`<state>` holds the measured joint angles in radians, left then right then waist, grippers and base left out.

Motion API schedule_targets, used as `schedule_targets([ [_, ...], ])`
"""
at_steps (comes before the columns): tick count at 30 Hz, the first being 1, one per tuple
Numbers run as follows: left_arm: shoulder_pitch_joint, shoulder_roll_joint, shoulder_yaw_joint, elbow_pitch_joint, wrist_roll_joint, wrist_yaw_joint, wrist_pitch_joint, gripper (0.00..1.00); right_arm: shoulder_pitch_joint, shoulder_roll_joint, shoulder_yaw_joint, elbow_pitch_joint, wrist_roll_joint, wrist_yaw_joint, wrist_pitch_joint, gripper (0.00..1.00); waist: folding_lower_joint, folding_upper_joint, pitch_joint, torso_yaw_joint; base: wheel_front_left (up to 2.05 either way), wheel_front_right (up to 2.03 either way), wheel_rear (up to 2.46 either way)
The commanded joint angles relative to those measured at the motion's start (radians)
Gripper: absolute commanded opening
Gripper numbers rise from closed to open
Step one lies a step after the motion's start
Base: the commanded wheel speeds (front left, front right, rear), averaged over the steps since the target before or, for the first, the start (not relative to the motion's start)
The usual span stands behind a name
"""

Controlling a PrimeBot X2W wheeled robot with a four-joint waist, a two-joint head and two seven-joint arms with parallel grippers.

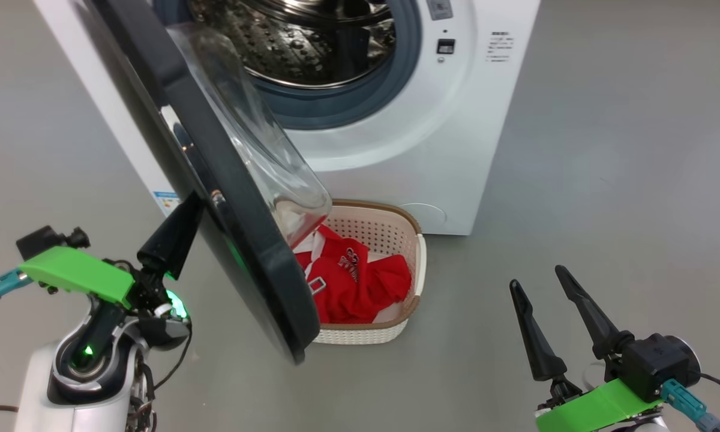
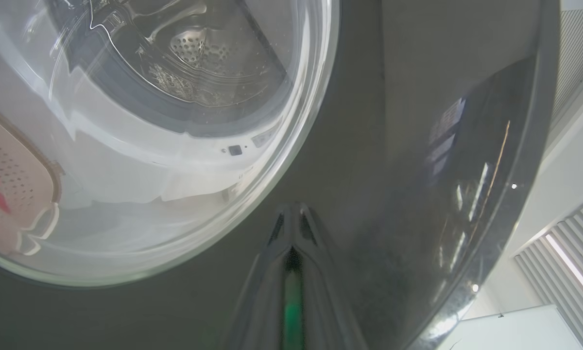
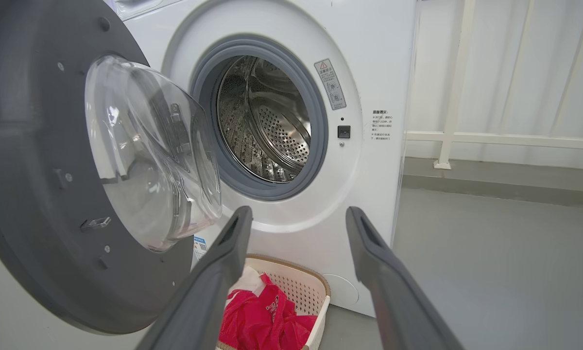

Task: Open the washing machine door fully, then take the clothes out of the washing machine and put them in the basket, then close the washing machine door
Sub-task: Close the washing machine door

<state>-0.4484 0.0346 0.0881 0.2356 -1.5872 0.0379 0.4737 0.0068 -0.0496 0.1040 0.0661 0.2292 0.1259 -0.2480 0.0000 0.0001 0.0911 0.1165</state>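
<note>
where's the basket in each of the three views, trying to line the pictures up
head view: basket lower centre, in front of the washing machine, its left end hidden behind the door's edge.
left wrist view: far left edge, seen through the door's glass.
right wrist view: bottom centre, between the fingers of the right hand.
shared landmark: the washing machine door.

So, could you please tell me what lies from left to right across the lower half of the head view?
left gripper, fingers shut → glossy black-rimmed round door → cream perforated plastic basket holding red clothes → right gripper, fingers open
</note>
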Motion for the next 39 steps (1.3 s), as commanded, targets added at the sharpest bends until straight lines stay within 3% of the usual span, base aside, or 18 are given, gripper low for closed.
schedule_targets([
  [1, -0.041, 0.016, 0.01, -0.023, -0.015, -0.009, -0.001, 0.0, -0.044, -0.001, 0.018, -0.021, 0.006, 0.005, -0.011, 1.0, 0.0, -0.0001, 0.004, -0.027, 0.0, 0.0, 0.0],
  [39, -0.293, 0.016, -0.15, 0.161, -0.152, -0.108, -0.19, 0.0, -0.084, -0.001, 0.032, -0.027, 0.0, 0.005, -0.014, 1.0, 0.0, -0.0001, 0.1, -0.187, 0.0, 0.0, 0.0],
])
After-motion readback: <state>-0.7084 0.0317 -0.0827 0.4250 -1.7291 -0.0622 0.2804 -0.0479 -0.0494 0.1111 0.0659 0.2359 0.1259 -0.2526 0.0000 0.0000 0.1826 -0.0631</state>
